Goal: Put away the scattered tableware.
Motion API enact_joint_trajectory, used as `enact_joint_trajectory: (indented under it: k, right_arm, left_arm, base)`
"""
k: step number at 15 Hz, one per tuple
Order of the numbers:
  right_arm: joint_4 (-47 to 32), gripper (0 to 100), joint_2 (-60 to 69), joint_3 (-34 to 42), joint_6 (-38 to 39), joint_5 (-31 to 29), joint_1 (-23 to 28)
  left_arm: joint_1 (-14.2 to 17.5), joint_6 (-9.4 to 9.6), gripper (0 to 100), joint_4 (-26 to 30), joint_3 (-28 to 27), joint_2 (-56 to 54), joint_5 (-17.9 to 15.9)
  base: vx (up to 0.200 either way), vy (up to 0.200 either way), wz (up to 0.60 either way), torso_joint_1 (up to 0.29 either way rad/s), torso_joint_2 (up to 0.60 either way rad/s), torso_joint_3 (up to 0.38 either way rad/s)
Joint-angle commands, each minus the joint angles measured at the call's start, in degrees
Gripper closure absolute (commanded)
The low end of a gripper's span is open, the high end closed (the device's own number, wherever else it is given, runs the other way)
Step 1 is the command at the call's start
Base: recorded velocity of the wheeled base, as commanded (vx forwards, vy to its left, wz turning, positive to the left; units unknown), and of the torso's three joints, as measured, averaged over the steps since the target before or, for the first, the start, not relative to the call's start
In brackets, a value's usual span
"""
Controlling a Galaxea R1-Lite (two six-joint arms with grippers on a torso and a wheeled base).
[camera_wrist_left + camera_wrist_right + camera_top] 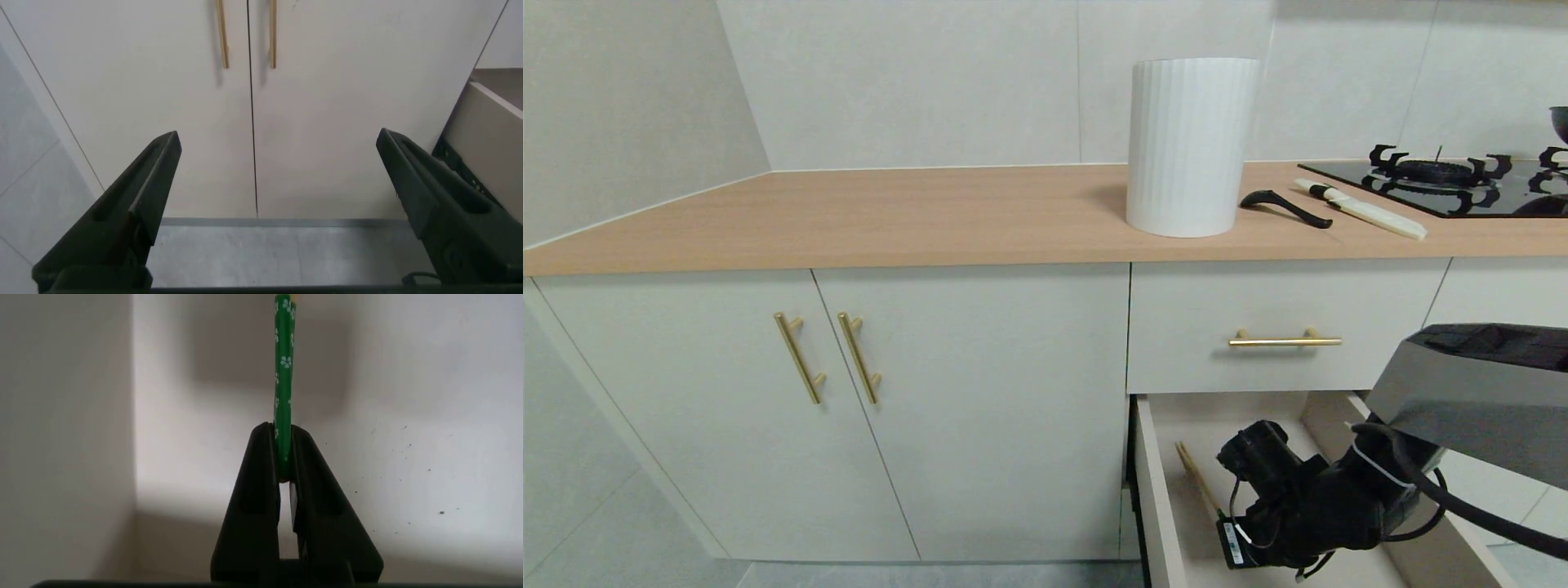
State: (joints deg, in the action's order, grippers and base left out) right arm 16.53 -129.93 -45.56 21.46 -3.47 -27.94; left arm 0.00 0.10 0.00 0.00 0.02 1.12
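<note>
My right gripper (283,469) is shut on a pair of green chopsticks (283,367) with small white marks, low inside the open drawer (1156,490). In the head view the right gripper (1223,516) sits near the drawer's left wall, and two thin wooden-looking sticks run from it toward the drawer's back. On the counter lie a black spoon (1286,208) and a white knife (1364,210), to the right of a white ribbed canister (1188,147). My left gripper (278,145) hangs open and empty, low in front of the cabinet doors (327,106).
A gas hob (1445,180) occupies the counter's right end. A shut drawer with a gold handle (1285,340) sits just above the open one. The double doors carry two gold handles (829,355). Bare wooden countertop (890,216) stretches left of the canister.
</note>
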Motion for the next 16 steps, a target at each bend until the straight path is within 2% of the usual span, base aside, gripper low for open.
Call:
enact_joint_trajectory:
  k: [1,7,8,16]
  right_arm:
    - [-0.01,100,-1.12,-0.06,0.08,-0.04,-0.18]
    - [-0.01,100,-1.12,-0.06,0.08,-0.13,-0.18]
    - [-0.01,0,-1.12,-0.06,0.08,-0.13,-0.18]
    - [-0.09,0,-0.41,0.20,0.08,-0.57,-0.18]
  left_arm:
    - [0.00,-0.01,0,0.00,0.00,-0.02,0.02]
    - [0.00,-0.01,0,0.00,0.00,-0.02,0.02]
    - [0.00,-0.01,0,0.00,0.00,-0.02,0.02]
    - [0.00,-0.01,0,0.00,0.00,-0.02,0.02]
  base:
    - [0.000,0.000,0.00,0.000,0.00,0.000]
    - [0.000,0.000,0.00,0.000,0.00,0.000]
    - [0.000,0.000,0.00,0.000,0.00,0.000]
    - [0.000,0.000,0.00,0.000,0.00,0.000]
